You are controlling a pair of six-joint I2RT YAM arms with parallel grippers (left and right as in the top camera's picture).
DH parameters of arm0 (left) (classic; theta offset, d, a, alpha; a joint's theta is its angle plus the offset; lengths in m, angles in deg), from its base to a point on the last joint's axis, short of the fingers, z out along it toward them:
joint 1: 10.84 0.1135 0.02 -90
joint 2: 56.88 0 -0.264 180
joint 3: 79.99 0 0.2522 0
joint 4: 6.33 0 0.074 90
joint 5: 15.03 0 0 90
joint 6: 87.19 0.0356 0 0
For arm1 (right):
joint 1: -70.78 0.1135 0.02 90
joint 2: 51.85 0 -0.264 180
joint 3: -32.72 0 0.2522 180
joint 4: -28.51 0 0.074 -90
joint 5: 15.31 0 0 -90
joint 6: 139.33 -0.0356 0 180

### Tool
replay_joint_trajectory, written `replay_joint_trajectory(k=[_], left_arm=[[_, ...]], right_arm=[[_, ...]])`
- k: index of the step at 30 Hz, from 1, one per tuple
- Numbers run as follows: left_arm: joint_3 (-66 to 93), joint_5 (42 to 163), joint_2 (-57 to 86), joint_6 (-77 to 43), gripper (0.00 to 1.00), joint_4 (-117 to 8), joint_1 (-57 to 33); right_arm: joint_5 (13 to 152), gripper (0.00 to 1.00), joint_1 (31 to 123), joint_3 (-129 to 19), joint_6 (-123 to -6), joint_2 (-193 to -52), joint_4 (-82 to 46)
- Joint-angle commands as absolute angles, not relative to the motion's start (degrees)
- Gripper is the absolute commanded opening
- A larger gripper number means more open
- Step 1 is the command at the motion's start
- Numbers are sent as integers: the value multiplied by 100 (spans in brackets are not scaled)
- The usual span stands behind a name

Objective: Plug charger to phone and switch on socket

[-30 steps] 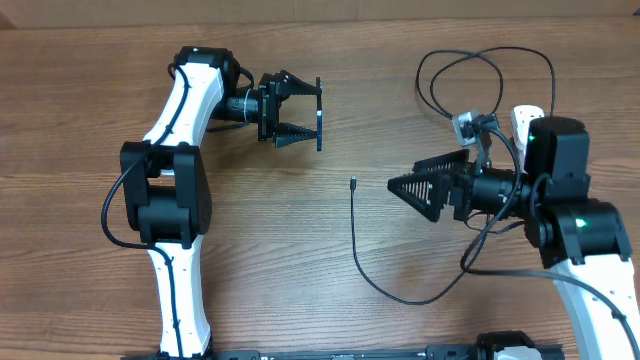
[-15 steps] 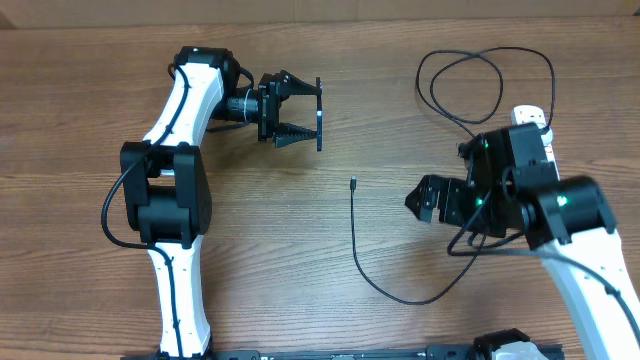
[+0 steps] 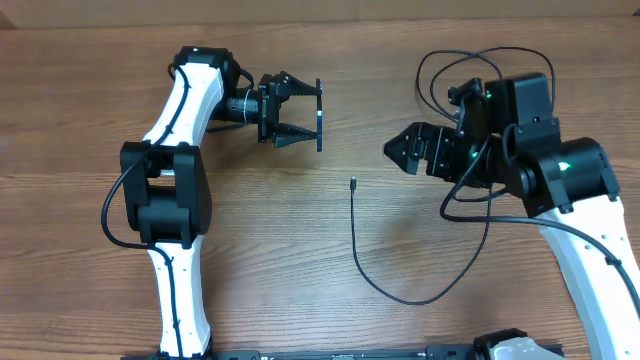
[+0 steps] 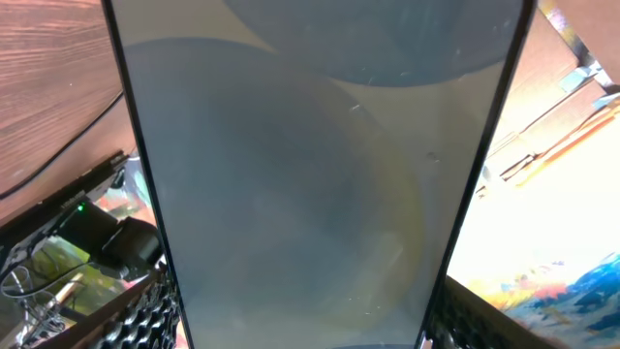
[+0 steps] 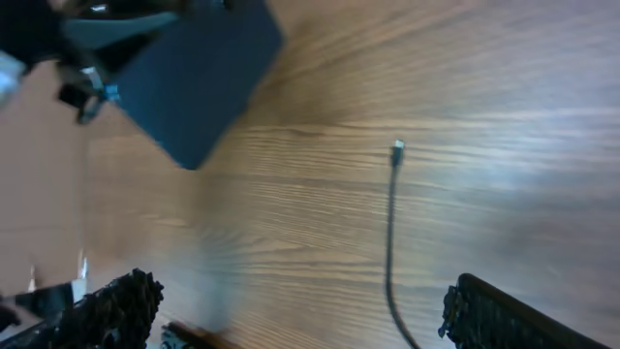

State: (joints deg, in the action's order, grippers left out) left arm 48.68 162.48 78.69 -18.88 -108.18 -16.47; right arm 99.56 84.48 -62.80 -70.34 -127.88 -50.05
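We see phone (image 4: 310,174) dark, edge-up, clamped in L gripper (image 3: 308,113); charger (image 3: 356,240) tip loose on tabletop (image 3: 280,270); R gripper (image 3: 398,150) spread wide, empty.

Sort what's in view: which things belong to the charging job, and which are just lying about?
Job: phone, in the left gripper; charger, loose on the table; socket, not in sight.
Lying about: only the black rail at the table's near edge.

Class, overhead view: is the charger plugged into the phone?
No, the charger's tip lies on the table, apart from the phone in the left gripper.
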Motion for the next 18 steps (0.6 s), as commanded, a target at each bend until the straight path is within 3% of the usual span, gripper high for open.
replay_joint_trajectory(k=[1, 3, 12, 18], left_arm=[[5034, 16558, 7865, -1843, 73, -10840, -1649], [5034, 16558, 7865, -1843, 74, -10840, -1649], [5034, 16558, 7865, -1843, 73, -10840, -1649], [5034, 16558, 7865, -1919, 73, -10849, -1649]], right_arm=[[9658, 96, 8876, -6437, -7198, -12781, -4915], [9341, 91, 9156, -6457, -7229, -12823, -4922], [7930, 92, 10028, -8096, -7659, -14086, -6207], [7525, 88, 10511, -8802, -7773, -14679, -6058]])
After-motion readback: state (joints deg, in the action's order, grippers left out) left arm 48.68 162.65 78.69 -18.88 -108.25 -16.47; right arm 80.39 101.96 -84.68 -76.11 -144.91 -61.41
